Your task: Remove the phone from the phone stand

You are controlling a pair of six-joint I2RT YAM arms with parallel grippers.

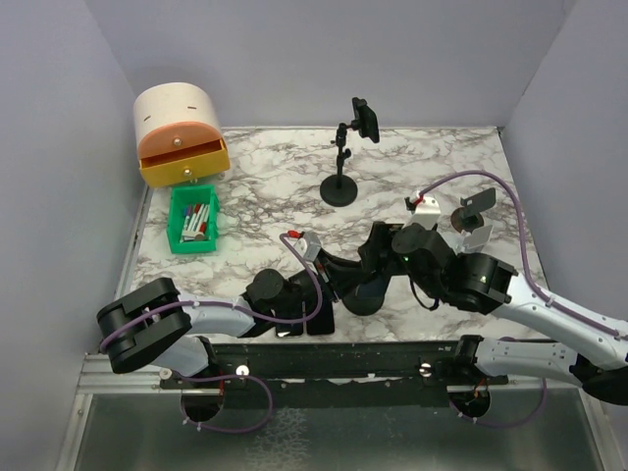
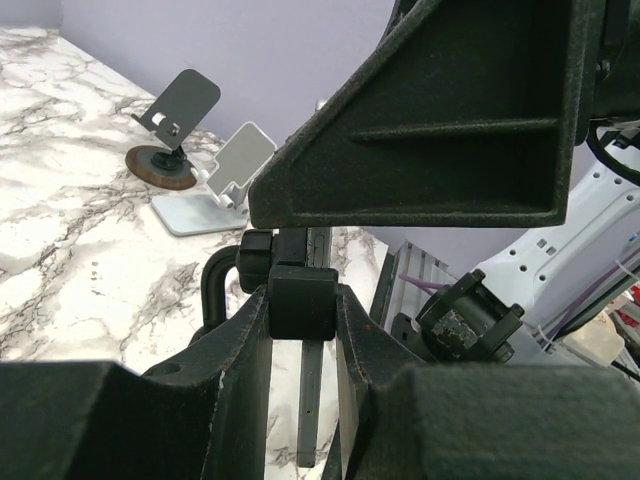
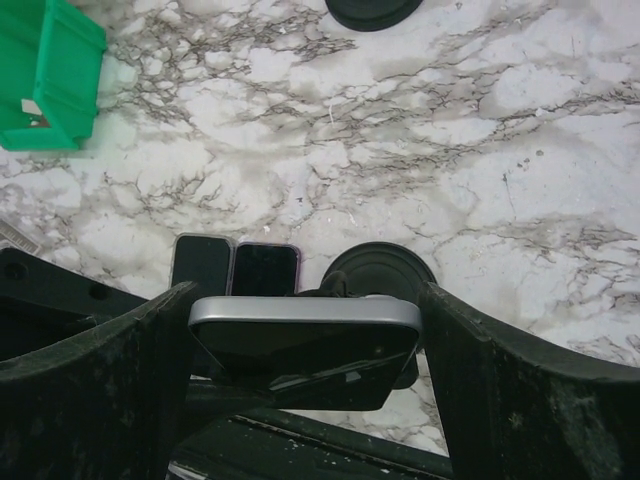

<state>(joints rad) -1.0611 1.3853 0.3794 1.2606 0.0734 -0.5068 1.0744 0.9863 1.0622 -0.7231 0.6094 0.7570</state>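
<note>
The glossy, silver-edged phone (image 3: 305, 345) sits on its round-based black phone stand (image 3: 385, 265), whose blocky neck the left gripper (image 2: 302, 310) clenches, while the rough-textured right gripper (image 3: 310, 330) straddles the phone, its grip uncertain.

Left arm (image 1: 211, 316) and right arm (image 1: 549, 316) had white link shells joined by bulky black cylindrical joints. A thin purple cable (image 1: 478, 174) looped along each. Fingers (image 3: 80, 390) were black, rough-textured plastic.
</note>
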